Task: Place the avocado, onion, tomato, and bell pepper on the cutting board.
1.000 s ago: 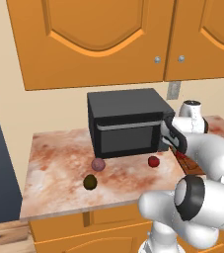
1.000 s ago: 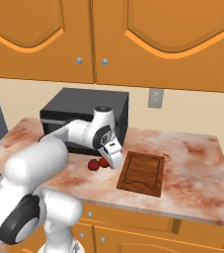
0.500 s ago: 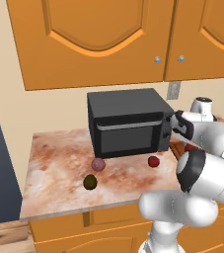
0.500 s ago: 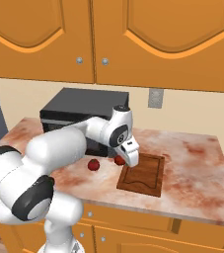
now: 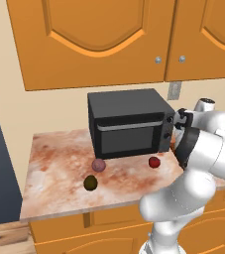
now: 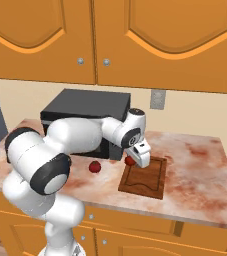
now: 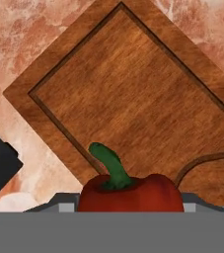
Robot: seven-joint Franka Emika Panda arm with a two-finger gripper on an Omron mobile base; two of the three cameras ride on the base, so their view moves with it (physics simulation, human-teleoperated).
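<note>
One bell pepper [image 7: 128, 193] clamped in gripper [image 6: 140, 158], hanging over cutting board [image 6: 154, 179] mid-frame, lined up to drop.

A rendered home kitchen; orange wooden wall cupboards [image 6: 110, 35] hang above a marbled bench [image 6: 200, 165]; a black microwave [image 5: 129, 126] sits at the far wall beside a socket [image 6: 157, 99]; drawers [image 5: 109, 233] lie beneath.

The bell pepper [image 7: 128, 193] sits between the pincer's [image 7: 128, 207] fingertips.
</note>
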